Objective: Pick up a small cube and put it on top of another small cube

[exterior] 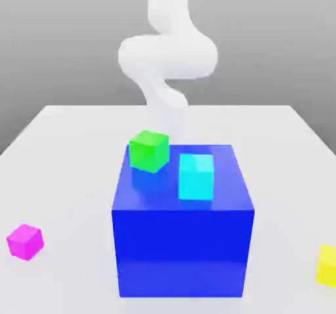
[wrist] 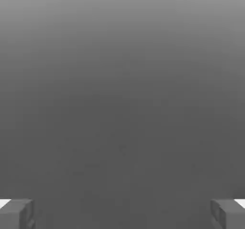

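The small magenta cube lies on the white table, near the front at the exterior view's left, with nothing touching it. In the hand view my gripper is open: its two grey fingertips stand far apart with nothing between them, facing a plain grey background. The white arm rises behind the big blue block, well away from the magenta cube.
The big blue block stands in the middle of the table. A cyan cube rests on its top. A green cube sits at the block's far left top corner. A yellow cube lies at the exterior view's right edge.
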Available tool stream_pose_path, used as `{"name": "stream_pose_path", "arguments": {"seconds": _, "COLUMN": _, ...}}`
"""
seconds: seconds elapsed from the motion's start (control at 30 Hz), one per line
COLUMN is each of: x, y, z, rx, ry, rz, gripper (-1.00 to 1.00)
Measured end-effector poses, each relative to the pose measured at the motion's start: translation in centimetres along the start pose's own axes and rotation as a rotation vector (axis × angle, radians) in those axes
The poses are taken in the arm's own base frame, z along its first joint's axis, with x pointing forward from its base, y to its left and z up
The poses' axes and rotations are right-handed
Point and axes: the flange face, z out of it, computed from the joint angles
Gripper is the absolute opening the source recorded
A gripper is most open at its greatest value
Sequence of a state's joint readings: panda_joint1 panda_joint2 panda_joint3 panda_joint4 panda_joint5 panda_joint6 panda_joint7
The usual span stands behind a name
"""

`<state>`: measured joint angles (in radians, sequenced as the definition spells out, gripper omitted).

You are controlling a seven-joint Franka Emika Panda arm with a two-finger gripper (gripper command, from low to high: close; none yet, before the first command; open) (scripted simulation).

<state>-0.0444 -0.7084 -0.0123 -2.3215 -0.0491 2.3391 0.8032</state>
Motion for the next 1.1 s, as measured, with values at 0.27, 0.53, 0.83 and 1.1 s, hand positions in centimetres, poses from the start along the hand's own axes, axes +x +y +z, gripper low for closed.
{"name": "stream_pose_path", "arguments": {"seconds": 0.27, "x": 3.4, "y": 10.0, "z": 15.9, "rx": -0.284, "ry": -0.076, "rz": 0.057, "gripper": 0.0}}
{"name": "stream_pose_path", "arguments": {"seconds": 0.53, "x": 2.7, "y": 25.1, "z": 27.4, "rx": -0.479, "ry": -0.226, "rz": 0.151, "gripper": 0.0}}
{"name": "stream_pose_path", "arguments": {"seconds": 0.83, "x": -4.4, "y": 42.0, "z": 34.8, "rx": -0.572, "ry": -0.434, "rz": 0.303, "gripper": 0.0}}
{"name": "stream_pose_path", "arguments": {"seconds": 1.1, "x": -8.1, "y": 45.8, "z": 39.6, "rx": -0.575, "ry": -0.45, "rz": 0.315, "gripper": -1.0}}
